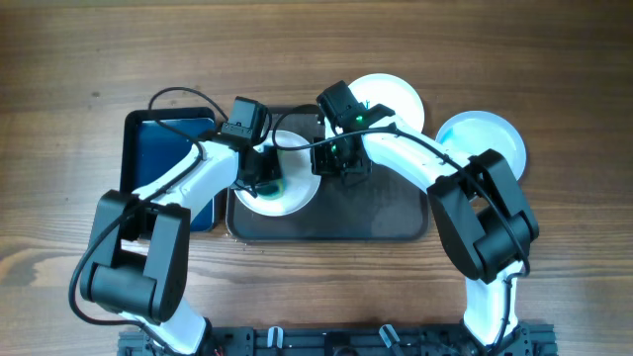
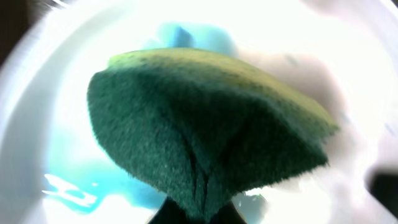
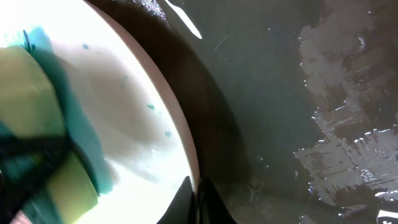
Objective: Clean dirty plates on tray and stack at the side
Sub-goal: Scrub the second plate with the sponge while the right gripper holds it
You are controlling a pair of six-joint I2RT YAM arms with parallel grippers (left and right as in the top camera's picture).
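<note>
A white plate (image 1: 297, 194) with blue smears lies on the dark tray (image 1: 381, 213). My left gripper (image 1: 263, 178) is shut on a green and yellow sponge (image 2: 205, 130), pressed onto the plate (image 2: 37, 124). My right gripper (image 1: 331, 163) is shut on the plate's right rim (image 3: 189, 168); the sponge (image 3: 31, 99) shows at the left of the right wrist view. Two more plates lie nearby: a white one (image 1: 401, 97) overlapping the tray's far edge and a pale blue one (image 1: 490, 136) off the tray.
A dark blue tray (image 1: 163, 148) lies left of the dark tray. The dark tray's floor (image 3: 298, 93) is wet and shiny. Bare wooden table surrounds everything.
</note>
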